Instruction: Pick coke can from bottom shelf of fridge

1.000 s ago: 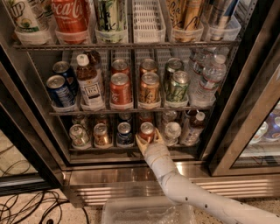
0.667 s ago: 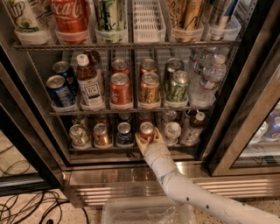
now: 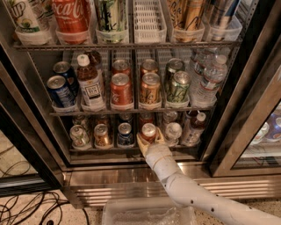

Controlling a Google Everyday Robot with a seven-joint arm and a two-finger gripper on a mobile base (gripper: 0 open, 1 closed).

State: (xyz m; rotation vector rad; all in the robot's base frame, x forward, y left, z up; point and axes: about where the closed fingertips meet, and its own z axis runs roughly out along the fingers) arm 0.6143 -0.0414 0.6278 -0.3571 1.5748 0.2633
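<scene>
Gripper (image 3: 149, 139) sits at the front edge of the bottom shelf (image 3: 101, 150) of the fridge (image 3: 109, 178), near the middle of that edge. I see its fingers (image 3: 141, 141) clamped on both sides of the coke can (image 3: 148, 131), which stands upright just right of a dark blue can (image 3: 125, 133).

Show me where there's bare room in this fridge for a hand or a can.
Inside, only the empty white ribbed lane tray on the top rack, between the green-patterned can and the tan cans. The steel sill left of the arm is bare too. The grey wire bottom shelf is packed; the gripper sits at its small red coke can.
</scene>
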